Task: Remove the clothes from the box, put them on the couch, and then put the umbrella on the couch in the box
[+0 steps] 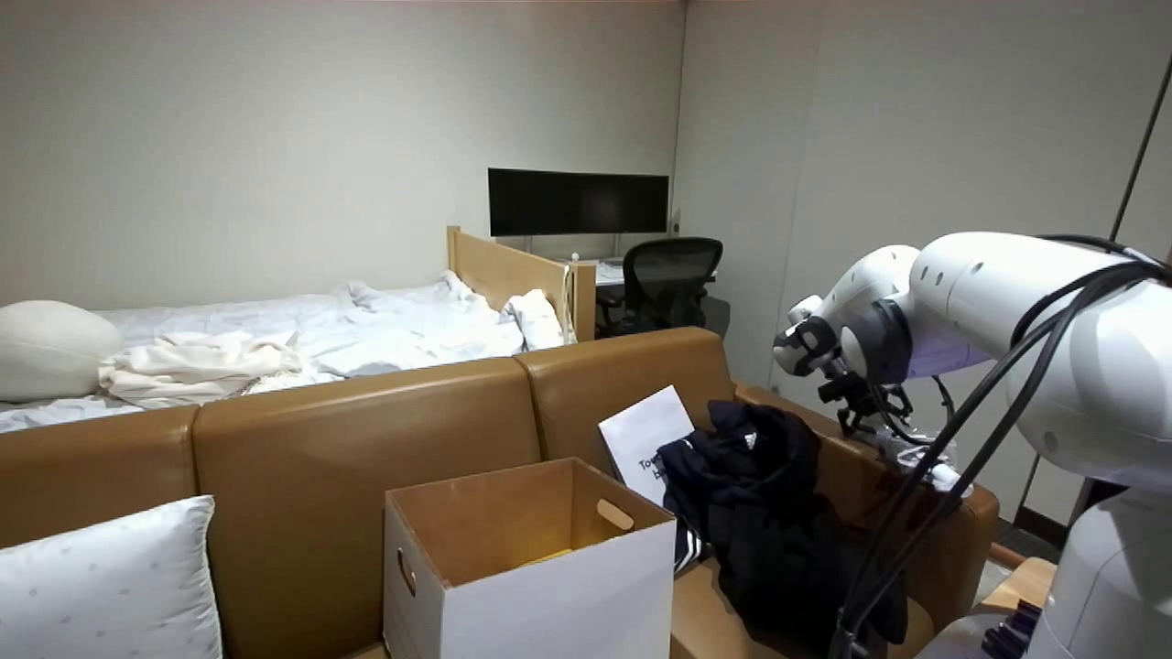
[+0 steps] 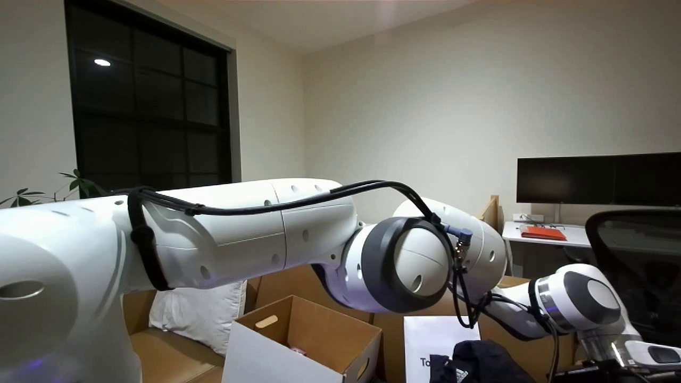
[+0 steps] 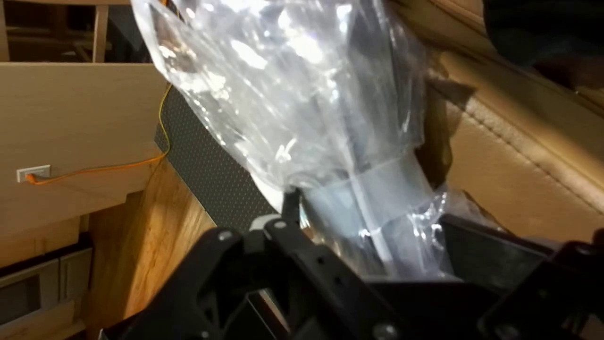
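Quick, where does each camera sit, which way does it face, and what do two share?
In an exterior view: in front of the couch, facing the bed beyond; the arm enters at picture right.
In an exterior view: close by the arm, which spans the picture, looking across it toward couch and window.
Wrist view: at the arm's end, looking past the gripper at picture bottom to a plastic-wrapped item.
Both exterior views show the box and clothes.

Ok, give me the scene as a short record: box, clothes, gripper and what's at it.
Box: open-topped; no clothes visible inside, its floor mostly hidden
Clothes: black heap on the couch, beside the box
Clear plastic bundle: probably the umbrella; at the couch's armrest, outside the box
Gripper: jaws apart on either side of the bundle; whether gripped, can't tell
Remaining: bundle into box
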